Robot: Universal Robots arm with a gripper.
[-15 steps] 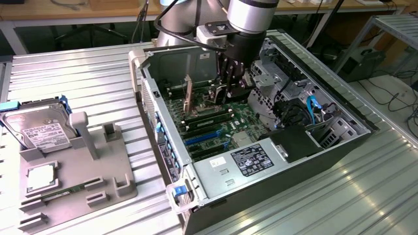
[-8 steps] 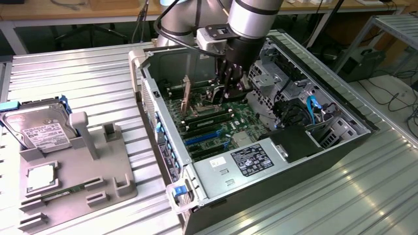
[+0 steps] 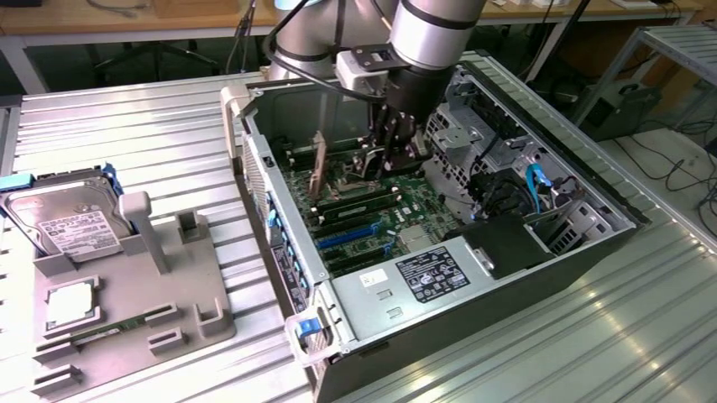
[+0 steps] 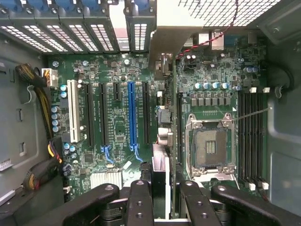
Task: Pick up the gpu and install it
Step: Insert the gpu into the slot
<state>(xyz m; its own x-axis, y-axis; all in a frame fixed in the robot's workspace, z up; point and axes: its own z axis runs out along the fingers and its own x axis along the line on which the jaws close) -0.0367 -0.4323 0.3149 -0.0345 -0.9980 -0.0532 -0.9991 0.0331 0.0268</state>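
The gpu (image 4: 162, 117) stands on edge inside the open computer case (image 3: 252, 126), seen edge-on in the wrist view. It runs from between my fingers to its silver bracket (image 4: 174, 33) at the case's rear slot openings. My gripper (image 4: 164, 190) is shut on the card's near end, one black finger (image 4: 141, 193) on each side. The card sits over the motherboard (image 4: 117, 132), between the black expansion slots and the CPU socket (image 4: 209, 146); whether its edge is in a slot I cannot tell. In the exterior view my gripper (image 3: 387, 164) reaches down into the case, with the gpu (image 3: 321, 172) upright beside it.
A blue slot (image 4: 131, 113) and a white slot (image 4: 73, 110) lie beside the card. Cable bundles (image 4: 42, 99) hang at one case wall. On the exterior view's left, a grey holder (image 3: 168, 294) carries a hard drive (image 3: 67, 222). The power supply (image 3: 431, 273) fills the case's near corner.
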